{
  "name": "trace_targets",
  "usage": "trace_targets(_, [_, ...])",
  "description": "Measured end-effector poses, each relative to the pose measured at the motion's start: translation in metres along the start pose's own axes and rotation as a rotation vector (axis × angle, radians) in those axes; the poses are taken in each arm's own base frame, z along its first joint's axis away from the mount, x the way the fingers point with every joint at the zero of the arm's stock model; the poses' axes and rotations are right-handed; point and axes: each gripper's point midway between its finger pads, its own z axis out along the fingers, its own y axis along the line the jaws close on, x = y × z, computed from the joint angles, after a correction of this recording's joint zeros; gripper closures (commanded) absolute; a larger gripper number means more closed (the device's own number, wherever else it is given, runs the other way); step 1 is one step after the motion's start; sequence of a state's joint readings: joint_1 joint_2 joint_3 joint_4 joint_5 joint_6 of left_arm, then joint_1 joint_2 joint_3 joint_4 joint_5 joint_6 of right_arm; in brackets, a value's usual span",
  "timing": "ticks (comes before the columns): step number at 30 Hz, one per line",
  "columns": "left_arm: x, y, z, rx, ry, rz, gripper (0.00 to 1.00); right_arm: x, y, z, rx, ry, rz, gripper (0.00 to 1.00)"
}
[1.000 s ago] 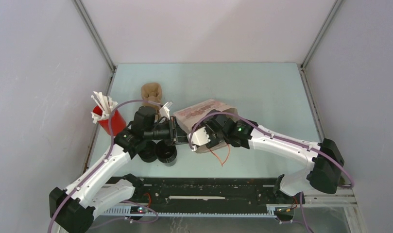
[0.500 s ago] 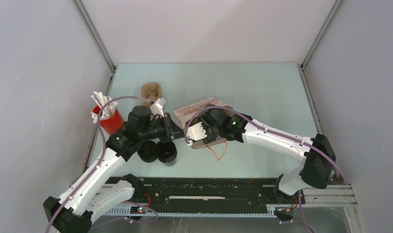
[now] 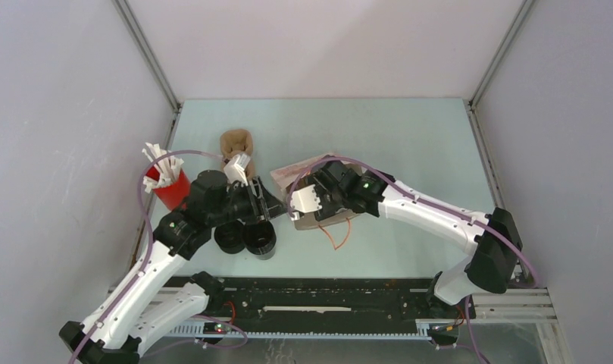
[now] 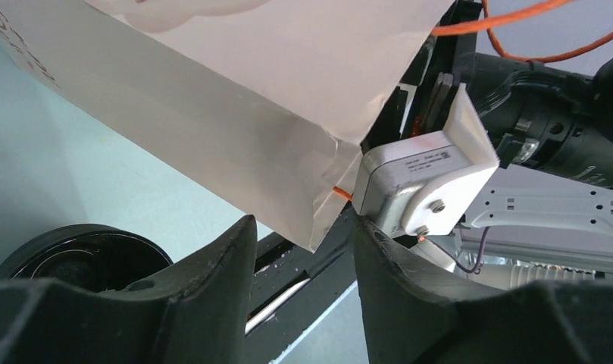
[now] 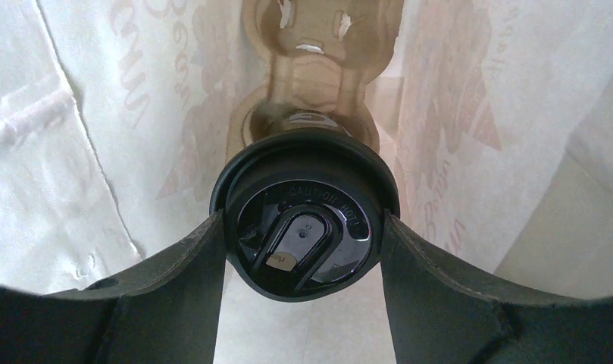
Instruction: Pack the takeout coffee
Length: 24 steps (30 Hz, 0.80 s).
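Note:
One takeout coffee (image 5: 304,227), a black cup with a round black lid, is inside the paper bag (image 5: 76,114), and my right gripper (image 5: 303,250) is shut on its lid from both sides. Past the cup, a brown pulp carrier (image 5: 318,68) lies deeper in the bag. From above, the bag (image 3: 318,165) stands upright and hides the right fingers. My left gripper (image 4: 303,235) is open just below the bag's corner (image 4: 318,220), with nothing held. Two more black cups (image 3: 259,240) (image 3: 230,238) stand beside the left arm.
A red cup with white sticks (image 3: 170,189) stands by the left wall. A brown pulp piece (image 3: 236,144) lies behind the left gripper. The bag's orange cord handle (image 3: 341,236) trails towards the near edge. The right wrist's white camera block (image 4: 417,178) sits close to the left fingers.
My left gripper has opened, let go of the bag's edge and drawn back to the left. The right arm has shifted left with the bag, the cup still in its grip.

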State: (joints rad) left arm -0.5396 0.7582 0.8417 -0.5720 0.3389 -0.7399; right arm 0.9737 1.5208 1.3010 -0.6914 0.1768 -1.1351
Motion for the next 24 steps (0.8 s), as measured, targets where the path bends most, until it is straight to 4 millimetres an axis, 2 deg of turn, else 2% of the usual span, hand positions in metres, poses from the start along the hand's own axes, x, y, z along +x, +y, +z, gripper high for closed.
trace_targets(4, [0.0, 0.002, 0.001, -0.022, -0.013, 0.01, 0.43, -0.002, -0.005, 0.001, -0.005, -0.013, 0.025, 0.89])
trace_targets(9, [-0.005, 0.005, 0.003, -0.059, -0.027, 0.006, 0.51, -0.001, -0.008, 0.007, -0.02, -0.009, 0.048, 0.89])
trace_targets(15, [-0.001, 0.008, 0.02, -0.101, 0.011, 0.004, 0.62, -0.001, -0.012, 0.01, -0.034, -0.009, 0.071, 0.89])
trace_targets(19, [-0.007, 0.007, 0.027, -0.15, 0.006, 0.018, 0.65, -0.002, -0.012, 0.01, -0.038, -0.011, 0.077, 0.89])
trace_targets(21, [-0.014, 0.007, 0.027, -0.177, -0.019, 0.03, 0.73, -0.002, -0.012, 0.01, -0.037, -0.01, 0.083, 0.89])
trace_targets(24, [-0.021, 0.006, 0.027, -0.228, -0.044, 0.062, 0.94, 0.0, -0.013, 0.009, -0.03, 0.003, 0.092, 0.9])
